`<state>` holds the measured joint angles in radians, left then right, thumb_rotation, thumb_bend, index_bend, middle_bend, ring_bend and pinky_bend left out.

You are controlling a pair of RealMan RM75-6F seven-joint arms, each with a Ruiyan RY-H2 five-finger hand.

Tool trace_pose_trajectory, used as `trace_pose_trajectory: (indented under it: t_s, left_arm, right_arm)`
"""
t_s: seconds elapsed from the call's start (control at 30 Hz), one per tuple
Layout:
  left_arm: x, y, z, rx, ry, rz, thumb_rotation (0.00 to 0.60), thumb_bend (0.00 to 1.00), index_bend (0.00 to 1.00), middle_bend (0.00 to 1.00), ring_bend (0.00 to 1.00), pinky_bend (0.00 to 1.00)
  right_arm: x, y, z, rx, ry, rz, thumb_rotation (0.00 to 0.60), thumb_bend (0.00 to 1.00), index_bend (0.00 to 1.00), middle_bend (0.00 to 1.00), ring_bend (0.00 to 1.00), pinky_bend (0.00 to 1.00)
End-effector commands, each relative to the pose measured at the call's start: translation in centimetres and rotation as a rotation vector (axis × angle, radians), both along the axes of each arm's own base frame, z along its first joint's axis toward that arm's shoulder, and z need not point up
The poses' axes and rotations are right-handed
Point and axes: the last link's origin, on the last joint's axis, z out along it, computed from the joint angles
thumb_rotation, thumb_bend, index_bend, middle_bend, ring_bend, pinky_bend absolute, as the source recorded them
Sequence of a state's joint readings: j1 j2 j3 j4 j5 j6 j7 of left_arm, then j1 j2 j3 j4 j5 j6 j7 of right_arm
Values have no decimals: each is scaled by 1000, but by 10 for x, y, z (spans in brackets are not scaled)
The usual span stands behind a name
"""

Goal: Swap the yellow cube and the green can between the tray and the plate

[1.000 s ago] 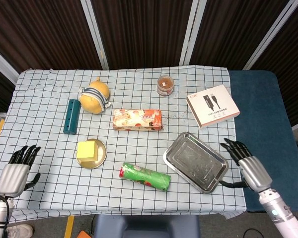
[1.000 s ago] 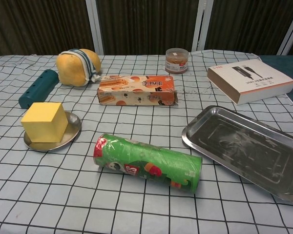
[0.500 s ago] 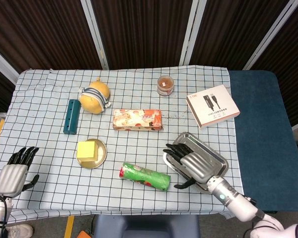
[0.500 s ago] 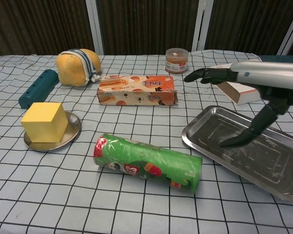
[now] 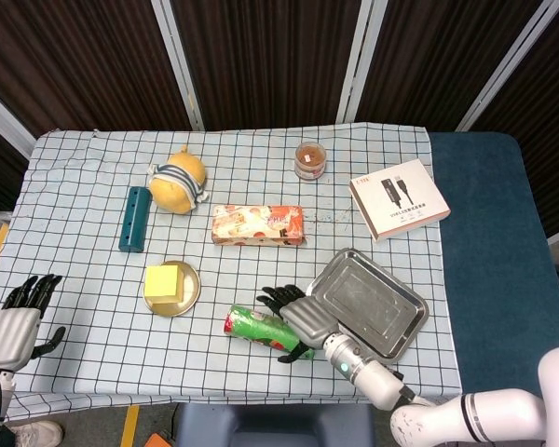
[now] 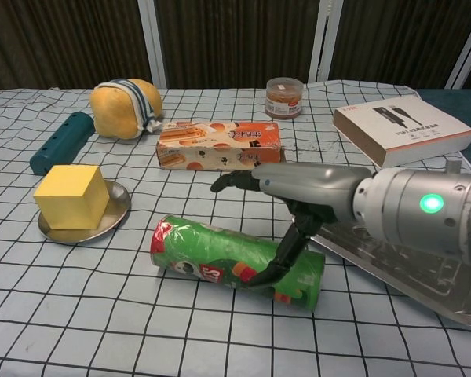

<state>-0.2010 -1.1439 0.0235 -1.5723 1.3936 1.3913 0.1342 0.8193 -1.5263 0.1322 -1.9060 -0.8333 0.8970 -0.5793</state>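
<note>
The right hand [image 5: 293,318] has been swept from the tray's outer side, across the tray [image 5: 391,321], to the green can [image 5: 261,328] within the last second. It is now poised over the can's end nearest the tray. Its fingers are spread wide above the can and the thumb is dropped in front of it; nothing is gripped yet, and contact cannot be confirmed. This is judged to be the start of the can pickup. The swap itself has not begun.

The can lies on its side on the cloth, just beside the tray's near-left corner, between the tray and the plate [image 5: 188,300]. The yellow cube [image 5: 164,282] sits on the plate, well to the left of the tray. The tray holds nothing.

The left hand [image 5: 17,321] is parked far left of the tray, at the table's edge, with fingers straight and holding nothing.

Counted:
- one can
- one cube
- one tray
- one plate
- one snack box [image 5: 259,225]
- one white box [image 5: 398,197]
- one small jar [image 5: 308,159]
- one teal bar [image 5: 133,218]
- one yellow pouch [image 5: 178,181]
- two hands
</note>
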Motion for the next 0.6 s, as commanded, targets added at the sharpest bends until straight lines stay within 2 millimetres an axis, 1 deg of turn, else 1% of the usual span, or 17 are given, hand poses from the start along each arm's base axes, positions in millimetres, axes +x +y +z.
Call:
trace_pose_trajectory:
  t_s: [0.03, 0.17, 0.27, 0.43, 0.57, 0.6]
  left_arm:
    - [-1, 0, 1, -5, -5, 11, 600, 357, 43, 78, 16, 157]
    - [-4, 0, 8, 16, -23, 34, 600, 357, 53, 78, 19, 156]
    - [-7, 0, 11, 23, -35, 54, 600, 358, 55, 79, 19, 157]
    - [-9, 1, 13, 19, -45, 67, 600, 357, 70, 82, 19, 157]
    - [-9, 1, 12, 9, -46, 67, 600, 356, 71, 83, 18, 157]
    - [-9, 1, 12, 6, -47, 67, 600, 356, 72, 83, 18, 156]
  right_arm:
    - [4, -2, -15, -6, 41, -3, 600, 93, 144, 118, 61, 88]
    - [6, -6, -24, -37, 62, -9, 600, 93, 171, 155, 77, 98]
    - [7, -9, -29, -59, 66, -18, 600, 92, 219, 196, 112, 133]
    - [8, -12, -38, -80, 71, -24, 600, 92, 331, 300, 222, 271]
    - [6, -14, -43, -96, 78, -22, 600, 92, 390, 332, 292, 333]
    - [6, -15, -44, -104, 80, -22, 600, 92, 415, 353, 329, 359]
